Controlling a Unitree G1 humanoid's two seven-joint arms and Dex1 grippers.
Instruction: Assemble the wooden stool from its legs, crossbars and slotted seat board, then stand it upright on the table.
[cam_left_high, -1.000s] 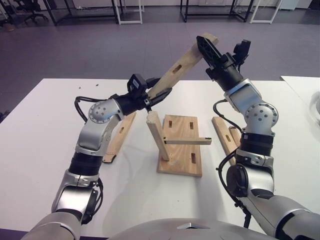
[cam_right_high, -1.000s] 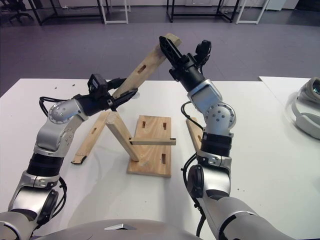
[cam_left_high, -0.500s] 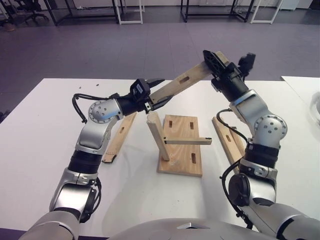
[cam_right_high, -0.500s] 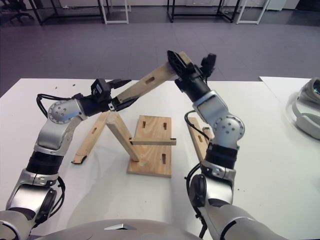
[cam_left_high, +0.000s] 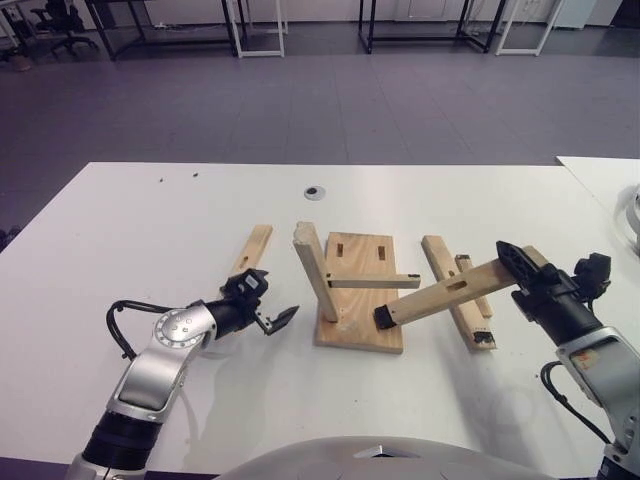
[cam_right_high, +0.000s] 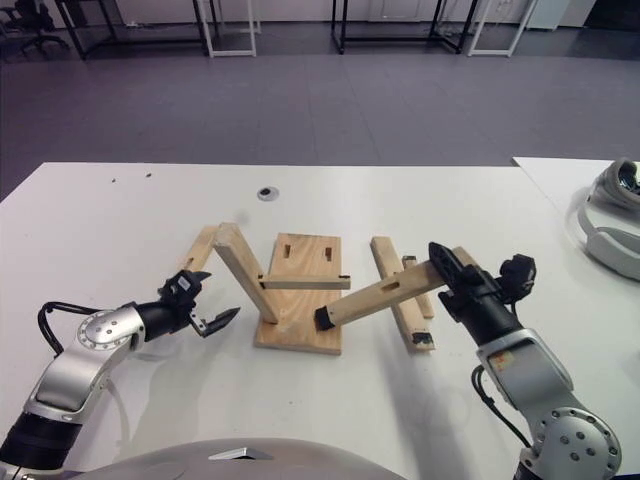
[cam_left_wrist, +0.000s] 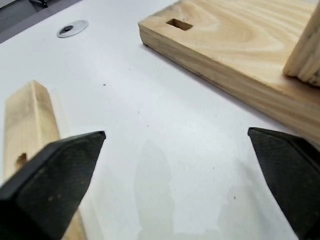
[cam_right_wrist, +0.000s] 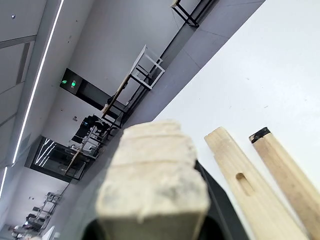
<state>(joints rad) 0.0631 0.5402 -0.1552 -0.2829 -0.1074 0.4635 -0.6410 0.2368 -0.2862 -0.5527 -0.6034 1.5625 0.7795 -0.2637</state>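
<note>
The right gripper (cam_left_high: 515, 268) is clamped on the high end of a leg (cam_left_high: 445, 294), which is slanted down-left with its dark tip at the board's (cam_left_high: 360, 335) near-right part. Leg fitting is judged under way; alignment with a free slot is needed next. The left gripper (cam_left_high: 275, 295) is spread wide, held low left of the board.

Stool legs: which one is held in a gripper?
The leg in the right gripper, slanting toward the seat board; the others lie flat or stand slotted.
</note>
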